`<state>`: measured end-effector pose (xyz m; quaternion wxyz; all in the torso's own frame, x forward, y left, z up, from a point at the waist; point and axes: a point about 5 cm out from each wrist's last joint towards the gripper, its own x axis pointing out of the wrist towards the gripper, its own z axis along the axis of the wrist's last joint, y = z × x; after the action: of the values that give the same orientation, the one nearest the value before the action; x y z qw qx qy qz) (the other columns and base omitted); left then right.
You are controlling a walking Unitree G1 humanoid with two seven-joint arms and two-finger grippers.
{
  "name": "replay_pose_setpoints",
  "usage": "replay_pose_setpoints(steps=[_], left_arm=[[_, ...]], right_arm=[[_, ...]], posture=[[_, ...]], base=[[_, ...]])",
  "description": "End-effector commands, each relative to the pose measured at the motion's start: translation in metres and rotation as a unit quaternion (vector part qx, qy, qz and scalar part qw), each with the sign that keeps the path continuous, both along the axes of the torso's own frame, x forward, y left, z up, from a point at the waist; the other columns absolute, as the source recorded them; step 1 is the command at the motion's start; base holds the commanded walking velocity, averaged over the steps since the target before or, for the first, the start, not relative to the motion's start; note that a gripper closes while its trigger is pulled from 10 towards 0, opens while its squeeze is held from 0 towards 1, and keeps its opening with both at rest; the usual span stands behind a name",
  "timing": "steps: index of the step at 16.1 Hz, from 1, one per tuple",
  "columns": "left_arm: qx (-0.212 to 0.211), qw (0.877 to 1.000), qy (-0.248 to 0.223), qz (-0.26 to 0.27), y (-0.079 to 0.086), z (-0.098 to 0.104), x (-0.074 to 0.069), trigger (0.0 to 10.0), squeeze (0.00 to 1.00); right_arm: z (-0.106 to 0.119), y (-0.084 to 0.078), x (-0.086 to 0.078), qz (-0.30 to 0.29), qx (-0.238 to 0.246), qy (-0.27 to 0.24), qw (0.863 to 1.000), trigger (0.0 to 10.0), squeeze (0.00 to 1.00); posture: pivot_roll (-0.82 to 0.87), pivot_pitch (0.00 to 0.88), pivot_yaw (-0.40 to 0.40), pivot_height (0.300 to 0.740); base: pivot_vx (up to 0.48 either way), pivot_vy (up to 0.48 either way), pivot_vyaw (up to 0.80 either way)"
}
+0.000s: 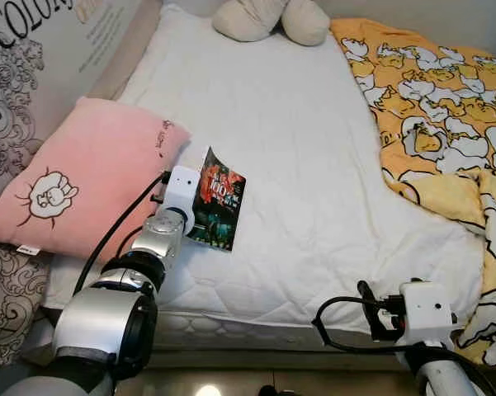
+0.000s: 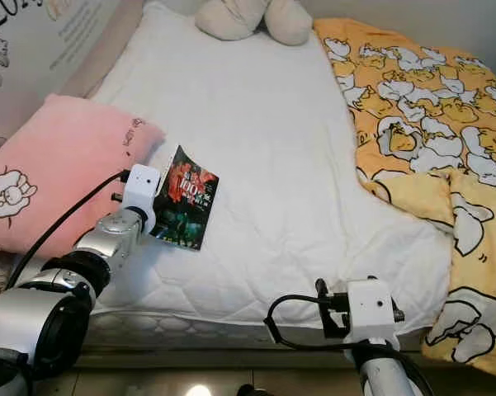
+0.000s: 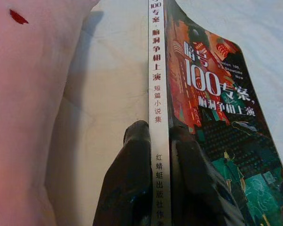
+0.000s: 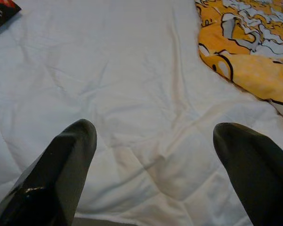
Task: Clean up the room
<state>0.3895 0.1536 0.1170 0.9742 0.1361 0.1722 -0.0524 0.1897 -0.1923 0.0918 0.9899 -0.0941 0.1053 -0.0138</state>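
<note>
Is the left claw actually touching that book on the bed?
Touching. The left wrist view shows the left claw with its black fingers pressed against both sides of the book at its spine.

The middle of the white mattress pad (image 1: pixel 289 148) lies bare and offers open passage from the near edge toward the head of the bed. On the robot's left, the pink pillow (image 1: pixel 82 177) blocks the side, with the book (image 1: pixel 219 202) standing tilted just beside it. On the right, the yellow blanket (image 1: pixel 437 107) bounds the free strip. The plush toy (image 1: pixel 268 18) closes off the far end.
</note>
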Motion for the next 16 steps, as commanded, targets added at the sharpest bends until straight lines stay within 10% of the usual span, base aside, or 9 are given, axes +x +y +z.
replay_pose_setpoints(steps=[1, 2, 16], left_arm=[[0.025, 1.0, 0.0, -0.015, -0.004, 0.006, 0.003, 10.0, 0.38], [0.029, 1.0, 0.001, -0.012, -0.002, 0.006, 0.003, 10.0, 1.0], [-0.001, 0.999, -0.032, -0.001, 0.002, 0.02, 0.009, 10.0, 1.0]], right_arm=[[0.0, -0.002, 0.001, 0.002, -0.006, 0.002, 1.0, 10.0, 0.0], [-0.001, -0.002, 0.002, 0.005, -0.007, 0.001, 1.0, 10.0, 0.0], [-0.004, 0.002, 0.015, 0.011, 0.002, -0.014, 1.0, 10.0, 0.0]], posture=[[-0.17, 0.158, -0.099, 0.74], [-0.17, 0.152, -0.099, 0.74], [-0.1, 0.068, -0.068, 0.74]], base=[[0.0, 0.0, 0.0], [0.0, 0.0, 0.0], [0.0, 0.0, 0.0]])
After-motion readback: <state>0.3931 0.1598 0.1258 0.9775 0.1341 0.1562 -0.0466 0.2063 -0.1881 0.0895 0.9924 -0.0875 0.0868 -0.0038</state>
